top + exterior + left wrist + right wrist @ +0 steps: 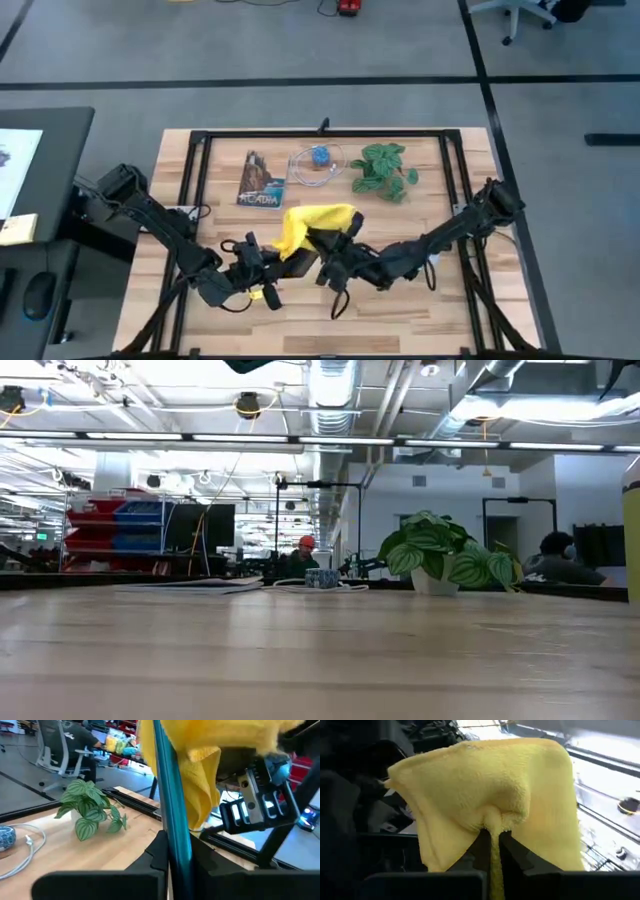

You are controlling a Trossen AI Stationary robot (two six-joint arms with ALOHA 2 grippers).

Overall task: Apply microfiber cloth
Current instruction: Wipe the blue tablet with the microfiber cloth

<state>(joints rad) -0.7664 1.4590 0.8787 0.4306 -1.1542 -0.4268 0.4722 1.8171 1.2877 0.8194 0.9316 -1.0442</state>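
Observation:
The bright yellow microfiber cloth (pixel 318 222) is bunched up over the middle of the table, between my two grippers. My right gripper (pixel 491 839) reaches in from the table's right and is shut on the cloth (pixel 485 790). My left gripper (pixel 172 847) comes from the left and is shut on a thin tablet with a teal edge (pixel 170 785), seen edge-on. The cloth (pixel 205 765) drapes over the tablet's upper part. In the high view the grippers (pixel 262 264) (pixel 326 252) stand close together near the front middle. My left gripper pinches the tablet between its two fingers across its thin faces, at the lower stretch of the teal edge (pixel 176 832). The tablet stands on edge and rises away from the fingers, its far end under the cloth. My right gripper pinches a gathered fold of the cloth (pixel 492 822) between its two fingertips. The rest of the cloth spreads out beyond the fingers in a wide puffed sheet and lies against the tablet; how many layers are caught, I cannot tell.
At the back of the table lie an ACADIA card (pixel 260 182), a small blue object with a white cord (pixel 318 160) and a green potted plant (pixel 384 170). A black frame rail (pixel 195 180) runs around the work area. Bare wood shows at the front (pixel 320 660).

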